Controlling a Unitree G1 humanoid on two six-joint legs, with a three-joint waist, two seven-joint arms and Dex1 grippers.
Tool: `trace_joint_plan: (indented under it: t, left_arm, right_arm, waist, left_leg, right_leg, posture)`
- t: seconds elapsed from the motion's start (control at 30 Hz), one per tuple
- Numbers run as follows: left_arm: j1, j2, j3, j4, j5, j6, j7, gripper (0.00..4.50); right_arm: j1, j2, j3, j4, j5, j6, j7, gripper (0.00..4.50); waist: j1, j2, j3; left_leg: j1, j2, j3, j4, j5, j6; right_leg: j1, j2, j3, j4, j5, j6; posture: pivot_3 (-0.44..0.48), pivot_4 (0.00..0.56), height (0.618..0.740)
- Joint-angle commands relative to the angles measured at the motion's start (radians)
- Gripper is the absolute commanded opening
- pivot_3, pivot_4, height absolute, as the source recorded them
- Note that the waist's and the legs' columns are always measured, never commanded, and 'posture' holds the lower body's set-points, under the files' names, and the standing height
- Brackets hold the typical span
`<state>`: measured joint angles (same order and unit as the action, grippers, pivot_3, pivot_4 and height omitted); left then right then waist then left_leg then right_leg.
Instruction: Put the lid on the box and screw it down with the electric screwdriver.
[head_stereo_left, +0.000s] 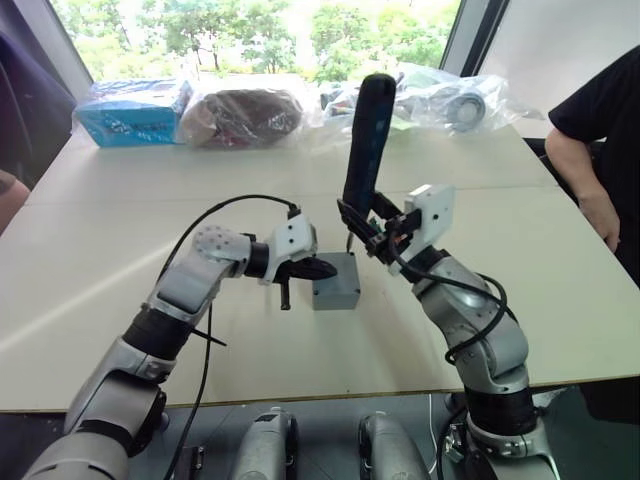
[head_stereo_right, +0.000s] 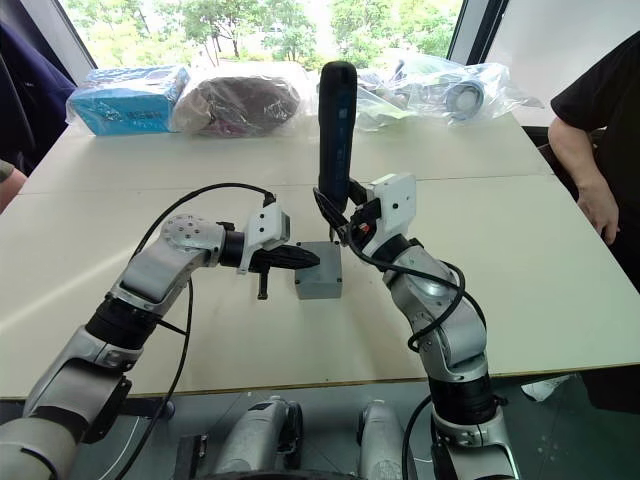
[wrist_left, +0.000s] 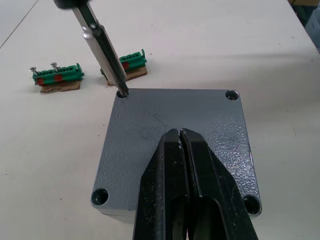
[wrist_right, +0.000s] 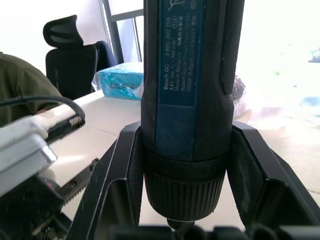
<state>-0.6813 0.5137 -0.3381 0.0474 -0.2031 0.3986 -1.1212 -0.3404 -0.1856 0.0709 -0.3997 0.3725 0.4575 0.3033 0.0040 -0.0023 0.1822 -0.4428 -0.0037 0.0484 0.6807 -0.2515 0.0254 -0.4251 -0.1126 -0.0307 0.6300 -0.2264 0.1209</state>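
— What sort of place is this?
— It looks like an office or lab workroom. A wide pale table (head_stereo_left: 560, 300) stands under a big window (head_stereo_left: 260, 30) with green trees outside.
— Anything else that shows it?
— Plastic-bagged parts (head_stereo_right: 450, 95) and a blue packet (head_stereo_left: 130, 120) lie along the far edge, green connector blocks (wrist_left: 57, 77) sit on the tabletop, and a black office chair (wrist_right: 65, 50) stands nearby.

lid (wrist_left: 175, 125): 1 | electric screwdriver (head_stereo_left: 367, 140): 1 | green connector blocks (wrist_left: 56, 77): 2 | pincers: 2
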Motion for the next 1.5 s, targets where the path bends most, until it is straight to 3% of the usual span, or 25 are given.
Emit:
trace_joint_plan:
  t: [0.03,0.7,0.93,1.2,1.5]
  left_arm:
    - [0.011,0.022,0.004,0.006,0.021,0.006,-0.006,0.0]
    - [0.004,0.031,0.007,0.009,0.019,0.017,-0.017,0.0]
    - [0.011,0.025,0.001,-0.001,0.018,0.024,-0.015,0.0]
    - [0.015,0.019,0.004,-0.004,0.019,0.03,-0.012,0.0]
    - [0.025,0.013,0.005,-0.014,0.023,0.034,-0.007,0.0]
  right_arm:
    - [-0.001,0.019,-0.002,-0.022,-0.008,-0.078,0.016,1.76]
    - [0.025,0.014,-0.003,0.049,-0.048,-0.122,0.044,1.76]
    - [0.104,0.016,0.001,0.113,-0.045,-0.105,0.051,1.76]
    - [0.096,-0.006,0.026,0.15,-0.084,-0.046,0.022,1.76]
    - [0.118,0.011,0.036,0.184,-0.09,-0.019,0.004,1.76]
  waist:
    - [-0.001,0.0,0.0]
    - [0.0,0.0,0.0]
    - [0.001,-0.001,-0.003]
    - [0.001,-0.002,-0.006]
    - [0.001,-0.006,-0.015]
  left_leg:
    - [0.0,0.0,0.0,0.0,0.0,0.0]
    - [0.001,0.0,0.0,0.0,0.0,0.0]
    - [0.001,0.0,0.0,0.0,0.0,0.0]
    - [0.017,0.003,-0.001,-0.003,-0.001,0.0]
    - [0.018,0.003,-0.002,-0.004,-0.001,0.0]
  right_leg:
    - [0.0,0.0,0.0,0.0,0.0,0.0]
    - [0.001,0.0,0.0,0.0,0.0,0.0]
    - [0.002,0.0,0.0,0.0,0.0,0.0]
    - [0.017,0.0,-0.001,-0.003,-0.003,-0.004]
    - [0.018,-0.001,-0.001,-0.004,-0.004,-0.006]
  posture:
    - [0.0,0.15,0.74]
    - [0.0,0.15,0.74]
    - [0.0,0.15,0.74]
    - [0.0,0.15,0.74]
    - [0.0,0.15,0.74]
